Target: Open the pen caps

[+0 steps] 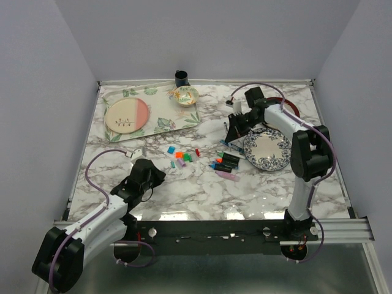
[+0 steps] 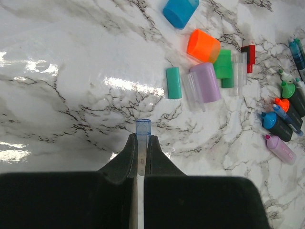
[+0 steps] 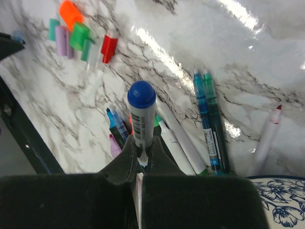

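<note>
My left gripper (image 2: 141, 139) is shut on a thin clear blue pen cap (image 2: 143, 127) and holds it just above the marble table, at the near left in the top view (image 1: 144, 176). Loose caps lie ahead of it: blue (image 2: 180, 10), orange (image 2: 204, 45), green (image 2: 222, 64), teal (image 2: 174, 82), lilac (image 2: 206, 82) and red (image 2: 248, 51). My right gripper (image 3: 141, 143) is shut on a white pen with a blue end (image 3: 142, 112), held above the table at the back right (image 1: 236, 125).
Uncapped black highlighters (image 2: 283, 119) and a pink one (image 2: 280, 149) lie right of the caps. Thin blue and green pens (image 3: 209, 124) and a white marker (image 3: 178, 138) lie under my right gripper. A blue patterned plate (image 1: 267, 150), a tray (image 1: 168, 119), a pink plate (image 1: 127, 115), a bowl (image 1: 185, 95) and a dark cup (image 1: 181, 78) stand farther back.
</note>
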`<control>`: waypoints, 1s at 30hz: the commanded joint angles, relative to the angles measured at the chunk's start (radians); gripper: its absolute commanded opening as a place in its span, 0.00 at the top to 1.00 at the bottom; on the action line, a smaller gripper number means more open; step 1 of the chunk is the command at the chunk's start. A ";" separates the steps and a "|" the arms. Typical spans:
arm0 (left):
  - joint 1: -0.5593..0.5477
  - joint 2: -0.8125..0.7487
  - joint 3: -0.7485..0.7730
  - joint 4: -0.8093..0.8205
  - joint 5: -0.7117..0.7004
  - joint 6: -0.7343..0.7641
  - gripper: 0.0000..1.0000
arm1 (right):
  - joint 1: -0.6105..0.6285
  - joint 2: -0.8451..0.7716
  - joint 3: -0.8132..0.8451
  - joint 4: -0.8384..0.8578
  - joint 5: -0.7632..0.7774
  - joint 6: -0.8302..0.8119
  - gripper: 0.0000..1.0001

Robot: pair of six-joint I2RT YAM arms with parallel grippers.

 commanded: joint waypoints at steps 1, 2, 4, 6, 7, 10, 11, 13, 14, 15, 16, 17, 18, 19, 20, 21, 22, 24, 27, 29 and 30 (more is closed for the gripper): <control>0.013 0.022 -0.005 -0.023 -0.044 -0.021 0.92 | 0.038 0.030 0.036 -0.121 0.201 -0.130 0.96; 0.015 0.027 -0.003 -0.020 -0.045 -0.021 0.91 | 0.044 0.029 0.037 -0.127 0.229 -0.142 0.96; 0.016 0.039 -0.003 -0.020 -0.048 -0.022 0.89 | 0.051 0.024 0.042 -0.132 0.256 -0.153 0.94; 0.019 0.051 -0.003 -0.017 -0.048 -0.024 0.86 | 0.067 0.029 0.048 -0.144 0.301 -0.171 0.93; 0.021 0.054 -0.002 -0.017 -0.048 -0.024 0.85 | 0.071 0.036 0.051 -0.149 0.315 -0.177 0.92; 0.024 0.070 0.001 -0.012 -0.048 -0.024 0.82 | 0.087 0.053 0.060 -0.170 0.351 -0.197 0.87; 0.024 0.071 0.003 -0.009 -0.048 -0.024 0.81 | 0.090 0.067 0.068 -0.181 0.358 -0.200 0.86; 0.027 0.076 0.007 -0.009 -0.048 -0.023 0.78 | 0.091 0.081 0.070 -0.187 0.364 -0.204 0.86; 0.027 0.077 0.008 -0.006 -0.047 -0.021 0.78 | 0.093 0.091 0.073 -0.193 0.376 -0.210 0.85; 0.029 0.083 0.009 -0.003 -0.047 -0.021 0.76 | 0.096 0.096 0.071 -0.193 0.384 -0.210 0.85; 0.030 0.087 0.012 -0.003 -0.045 -0.019 0.75 | 0.098 0.101 0.073 -0.195 0.391 -0.211 0.85; 0.030 0.088 0.014 0.001 -0.044 -0.018 0.75 | 0.101 0.104 0.071 -0.198 0.399 -0.216 0.85; 0.030 0.096 0.014 0.004 -0.042 -0.018 0.74 | 0.104 0.107 0.070 -0.198 0.402 -0.217 0.85; 0.032 0.099 0.015 0.006 -0.040 -0.018 0.74 | 0.105 0.107 0.070 -0.200 0.405 -0.219 0.84; 0.032 0.103 0.018 0.012 -0.040 -0.016 0.72 | 0.111 0.108 0.068 -0.200 0.410 -0.219 0.83; 0.032 0.110 0.018 0.014 -0.036 -0.015 0.69 | 0.113 0.113 0.068 -0.201 0.413 -0.220 0.82; 0.032 0.113 0.020 0.015 -0.036 -0.015 0.68 | 0.114 0.116 0.068 -0.203 0.413 -0.222 0.80; 0.033 0.116 0.021 0.018 -0.034 -0.013 0.62 | 0.117 0.122 0.068 -0.206 0.416 -0.224 0.77; 0.035 0.116 0.024 0.020 -0.034 -0.012 0.56 | 0.119 0.124 0.070 -0.207 0.419 -0.225 0.72; 0.035 0.116 0.027 0.021 -0.031 -0.012 0.55 | 0.117 0.121 0.070 -0.209 0.421 -0.225 0.69; 0.036 0.117 0.029 0.023 -0.031 -0.010 0.53 | 0.119 0.119 0.068 -0.209 0.421 -0.227 0.69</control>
